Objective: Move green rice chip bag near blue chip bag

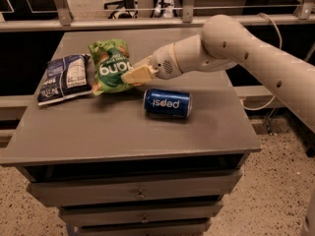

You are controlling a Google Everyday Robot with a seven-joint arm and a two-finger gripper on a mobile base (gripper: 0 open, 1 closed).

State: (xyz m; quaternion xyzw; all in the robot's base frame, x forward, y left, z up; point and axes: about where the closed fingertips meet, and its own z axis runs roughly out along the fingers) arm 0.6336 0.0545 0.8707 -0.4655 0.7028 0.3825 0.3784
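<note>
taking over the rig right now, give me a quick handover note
Gripper: opening at the right edge of the green rice chip bag, over the back left of the table.
Blue chip bag: flat at the table's left edge, with the green bag close beside it.
Pepsi can: on its side, just in front of the gripper.
Done: green bag is near the blue one.
Left: finish the release, then withdraw clear of the can.

Grey flat-topped metal bench (pixel 98 132), stacked pull-out drawers (pixel 138 193) below | speckled beige-brown stone floor (pixel 280 191) | grey metal rail with posts (pixel 98 22) behind bench | dark wheeled chair bases (pixel 118 6) beyond rail | dim warm light | hand (pixel 130 76) over bench's rear left
</note>
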